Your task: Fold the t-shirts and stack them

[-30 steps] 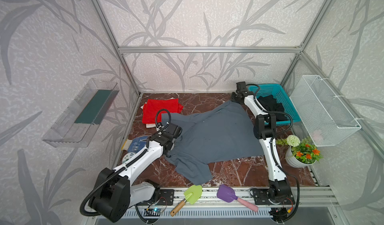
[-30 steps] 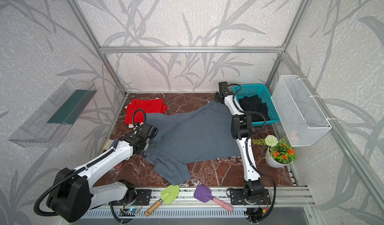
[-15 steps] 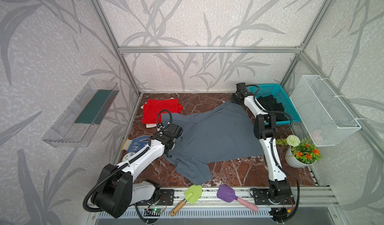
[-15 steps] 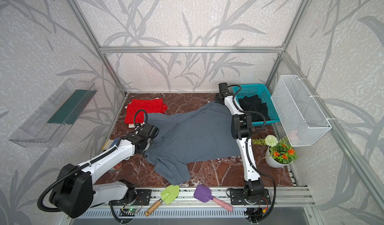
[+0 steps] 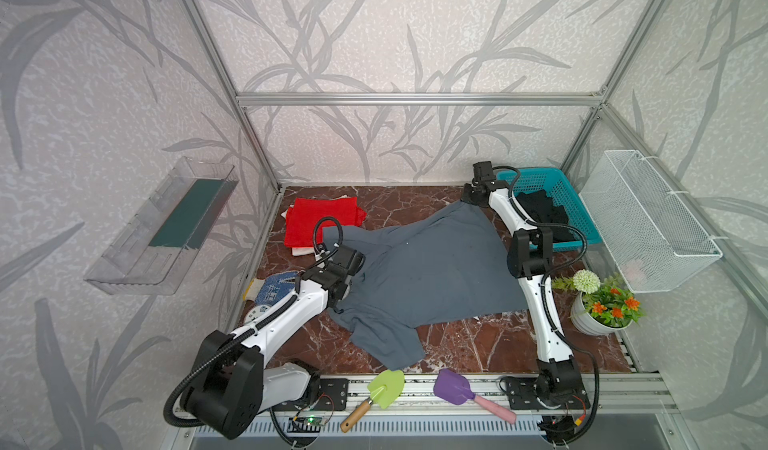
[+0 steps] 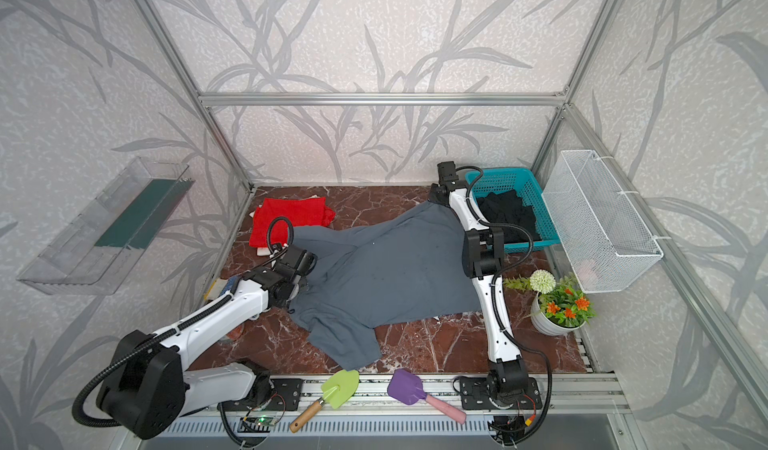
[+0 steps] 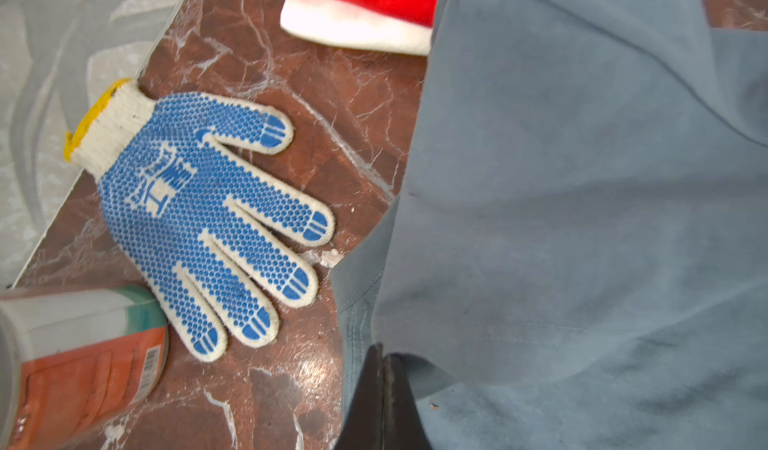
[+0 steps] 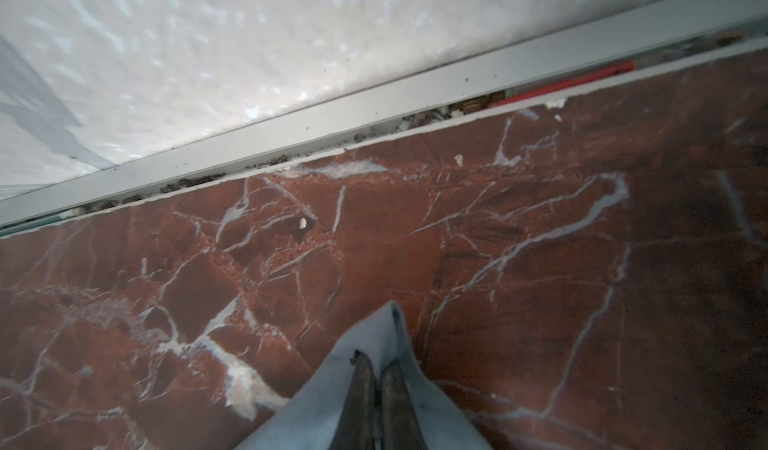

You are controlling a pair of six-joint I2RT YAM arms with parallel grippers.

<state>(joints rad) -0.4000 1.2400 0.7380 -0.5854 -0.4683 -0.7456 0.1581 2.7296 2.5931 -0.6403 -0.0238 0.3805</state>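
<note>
L jaws were shut tight, tips pressed together, pinching the left edge of the grey shirt [image 5: 432, 273]; in the wrist view cloth sat folded against both tips. L arm [image 5: 291, 311] reached low & forward from its base at the front rail, wrist bent down over that edge.

R jaws were closed too, w/ barely a slit between the tips, clamped on a pointed corner of the same shirt, cloth wrapped round both sides. That corner was at the back of the bench [image 5: 457, 344], near the rear wall; couldn't tell if it was lifted off the surface. R arm [image 5: 536, 302] stretched nearly full length toward the back, elbow raised, wrist just beside the basket [image 5: 528, 172].

Grey shirt lay unfolded & wrinkled across the mid bench, pulled on a diagonal between the 2 grips, one sleeve pointing at the front rail.

Red shirt [image 5: 320, 219] lay folded at back left on a white cloth [image 7: 353, 32], grey fabric overlapping its near corner. Black shirt [image 5: 540, 211] sat crumpled in the basket at back right.

A glove [image 7: 199, 207] lay flat, dots up, left of the grey shirt, next to an upright can [image 7: 83, 356].
</note>
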